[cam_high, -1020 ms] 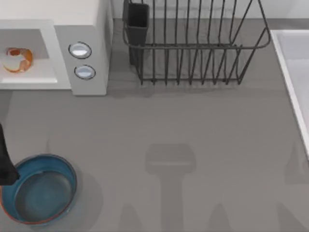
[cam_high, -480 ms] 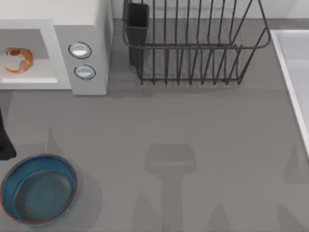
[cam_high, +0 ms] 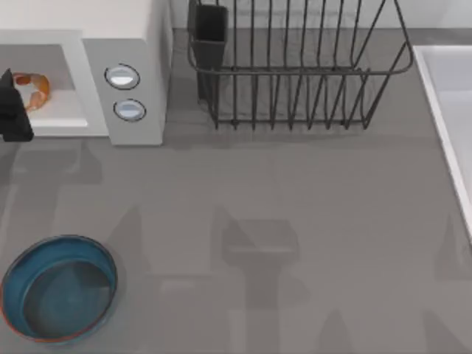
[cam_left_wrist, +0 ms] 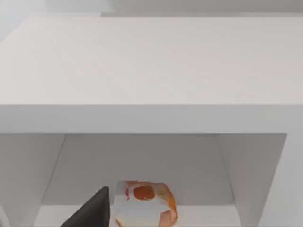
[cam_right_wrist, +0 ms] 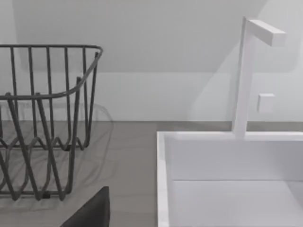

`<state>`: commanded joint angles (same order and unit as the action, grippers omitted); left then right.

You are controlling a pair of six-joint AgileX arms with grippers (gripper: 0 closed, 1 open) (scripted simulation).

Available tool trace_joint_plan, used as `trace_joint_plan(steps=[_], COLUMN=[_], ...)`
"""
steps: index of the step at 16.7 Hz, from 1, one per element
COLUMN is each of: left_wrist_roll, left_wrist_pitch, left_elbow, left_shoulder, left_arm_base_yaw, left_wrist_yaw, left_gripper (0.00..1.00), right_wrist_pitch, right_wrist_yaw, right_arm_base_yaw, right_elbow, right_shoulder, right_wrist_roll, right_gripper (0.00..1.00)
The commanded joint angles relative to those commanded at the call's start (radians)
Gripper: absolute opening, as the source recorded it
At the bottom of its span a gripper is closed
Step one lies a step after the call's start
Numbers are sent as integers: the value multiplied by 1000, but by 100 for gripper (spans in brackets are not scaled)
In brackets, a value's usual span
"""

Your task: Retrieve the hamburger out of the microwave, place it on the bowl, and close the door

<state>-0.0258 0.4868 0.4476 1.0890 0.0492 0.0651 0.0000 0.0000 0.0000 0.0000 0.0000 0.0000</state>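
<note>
The white microwave [cam_high: 151, 44] stands at the table's far left with its cavity open. The small orange-and-white hamburger [cam_high: 35, 87] lies inside on the cavity floor. My left gripper [cam_high: 13, 107] shows as a dark shape at the left edge, right at the mouth of the cavity and touching or just short of the hamburger. In the left wrist view the hamburger [cam_left_wrist: 144, 210] sits just ahead, inside the microwave [cam_left_wrist: 151, 71]. The blue-teal bowl [cam_high: 59, 287] rests empty at the near left. The door is out of view. A dark part of my right gripper [cam_right_wrist: 90, 213] hangs by the sink.
A black wire dish rack [cam_high: 295, 66] with a dark cup [cam_high: 209, 33] stands behind the table's middle. A white sink [cam_high: 446, 110] with its faucet [cam_right_wrist: 246, 80] takes the right edge. Two round buttons [cam_high: 122, 76] mark the microwave's grey panel.
My left gripper has travelled from beside the bowl away from the near edge to the microwave's opening. The hamburger and bowl have stayed put.
</note>
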Motion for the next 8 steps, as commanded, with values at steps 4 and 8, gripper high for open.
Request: trace_joint_plan(steps=[4,8], left_wrist_roll=[-10,-19], left_wrist_pitch=[188,364], left_elbow=[173,334], left_shoulder=[421,814], left_arm_base_yaw=[19,37], left_wrist_yaw=[25,49], left_gripper=[100,100], right_wrist_pitch=[0,0], right_wrist_yaw=[0,0], right_arm_base_yaw=[0,0], right_elbow=[0,0], right_shoulder=[0,0], right_wrist_roll=[0,0], right_gripper=[100,100])
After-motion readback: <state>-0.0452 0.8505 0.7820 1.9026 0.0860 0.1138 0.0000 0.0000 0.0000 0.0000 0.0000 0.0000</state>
